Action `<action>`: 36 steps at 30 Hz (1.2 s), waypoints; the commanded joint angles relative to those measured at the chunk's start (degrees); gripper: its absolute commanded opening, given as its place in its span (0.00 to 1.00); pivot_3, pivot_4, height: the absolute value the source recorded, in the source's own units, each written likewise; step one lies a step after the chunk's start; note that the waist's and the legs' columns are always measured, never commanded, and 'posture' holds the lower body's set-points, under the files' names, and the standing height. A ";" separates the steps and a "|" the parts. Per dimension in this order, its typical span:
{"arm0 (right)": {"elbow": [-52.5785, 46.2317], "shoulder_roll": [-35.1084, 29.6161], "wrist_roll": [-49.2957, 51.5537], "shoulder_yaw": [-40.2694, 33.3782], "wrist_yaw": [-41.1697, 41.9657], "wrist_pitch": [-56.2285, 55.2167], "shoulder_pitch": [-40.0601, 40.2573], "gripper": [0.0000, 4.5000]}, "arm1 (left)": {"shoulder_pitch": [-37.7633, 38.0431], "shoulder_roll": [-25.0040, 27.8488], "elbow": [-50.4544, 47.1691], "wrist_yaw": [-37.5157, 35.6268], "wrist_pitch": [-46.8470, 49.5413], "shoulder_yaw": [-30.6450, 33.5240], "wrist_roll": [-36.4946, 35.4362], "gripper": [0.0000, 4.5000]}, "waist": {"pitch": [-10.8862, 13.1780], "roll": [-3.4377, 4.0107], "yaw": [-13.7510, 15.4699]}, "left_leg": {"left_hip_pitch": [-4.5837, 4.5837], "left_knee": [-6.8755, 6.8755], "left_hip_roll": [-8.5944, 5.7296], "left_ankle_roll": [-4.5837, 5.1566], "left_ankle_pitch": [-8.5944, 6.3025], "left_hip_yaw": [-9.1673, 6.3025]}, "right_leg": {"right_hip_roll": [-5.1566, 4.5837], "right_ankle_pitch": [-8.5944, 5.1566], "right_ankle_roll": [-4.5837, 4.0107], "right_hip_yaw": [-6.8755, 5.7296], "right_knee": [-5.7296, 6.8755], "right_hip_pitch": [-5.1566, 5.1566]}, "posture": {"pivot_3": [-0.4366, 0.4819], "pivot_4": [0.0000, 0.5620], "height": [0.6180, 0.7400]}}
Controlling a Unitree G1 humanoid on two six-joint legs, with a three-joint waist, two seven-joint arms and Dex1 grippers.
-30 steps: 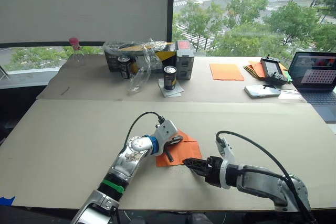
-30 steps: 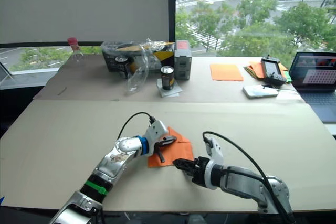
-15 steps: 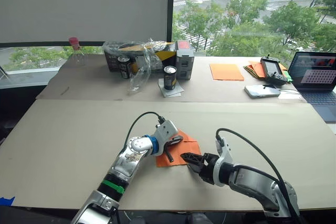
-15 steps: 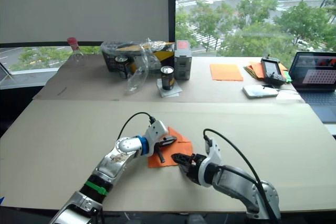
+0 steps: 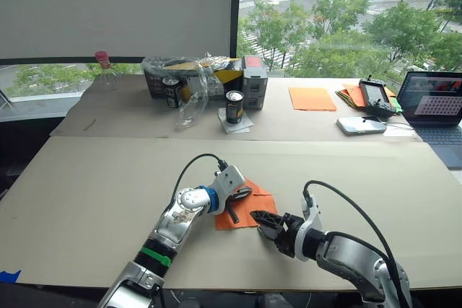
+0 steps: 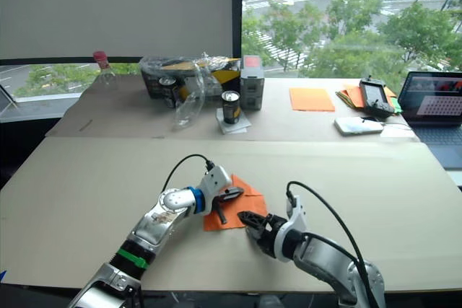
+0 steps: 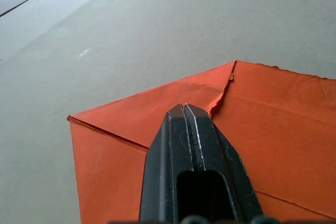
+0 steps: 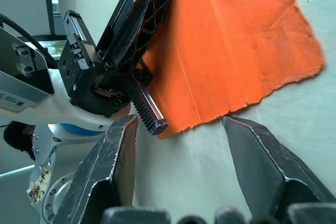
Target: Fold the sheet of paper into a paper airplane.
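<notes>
1. Lying flat on the desk (image 5: 86, 192), the creased sheet of paper (image 5: 253, 205) sits between both arms.
2. Left hand (image 7: 187, 109), fingers closed together, presses on it.
3. Right hand (image 8: 181, 124) spreads open at its near edge.

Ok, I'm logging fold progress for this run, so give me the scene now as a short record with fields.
sheet of paper: orange, creased, partly folded, flat on the table
left gripper: fingers shut, pressing down on the sheet
right gripper: fingers open, at the sheet's near edge, not gripping it
paper airplane: not yet formed
background: smooth orange sheet, laptop, cans at the far side
</notes>
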 commanded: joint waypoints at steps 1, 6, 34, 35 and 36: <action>-0.79 2.01 -0.20 -2.07 1.20 -2.67 1.35 0.64 | 0.93 0.80 3.32 -0.50 1.05 -1.49 1.80 0.00 | 0.00 0.00 0.02 | -0.01 0.00 0.00 0.00 0.00 0.00 | 0.00 0.00 0.00 0.00 0.00 0.00 | 0.48 0.27 0.93; -0.42 3.34 -0.20 -3.49 2.16 -4.26 1.88 0.64 | 0.61 0.77 3.70 -0.79 0.71 -1.86 1.90 0.00 | 0.01 0.01 0.02 | 0.00 0.00 -0.01 0.00 0.00 0.00 | -0.01 0.00 0.00 0.02 0.00 0.00 | 0.48 0.27 0.93; -0.15 2.05 -0.83 -5.29 10.39 -9.96 2.88 0.64 | -0.22 0.95 4.77 -1.58 -0.30 -2.24 2.51 0.00 | 0.06 0.13 0.06 | -0.02 0.00 -0.02 0.00 0.00 0.00 | -0.01 0.00 0.00 0.02 -0.02 -0.03 | 0.48 0.27 0.93; 0.11 1.46 -1.35 -4.78 10.88 -9.78 2.70 0.64 | -0.22 0.95 4.77 -1.57 -0.31 -2.24 2.51 0.00 | 0.06 0.13 0.06 | -0.02 0.00 -0.02 0.00 0.00 0.00 | -0.01 0.00 0.00 0.02 -0.02 -0.03 | 0.48 0.27 0.93; 0.27 1.07 -1.71 -4.35 11.31 -9.79 2.50 0.64 | -0.21 0.95 4.77 -1.55 -0.31 -2.23 2.51 0.00 | 0.06 0.14 0.06 | -0.02 0.00 -0.02 0.00 0.00 0.00 | -0.01 0.00 0.00 0.02 -0.01 -0.03 | 0.48 0.27 0.93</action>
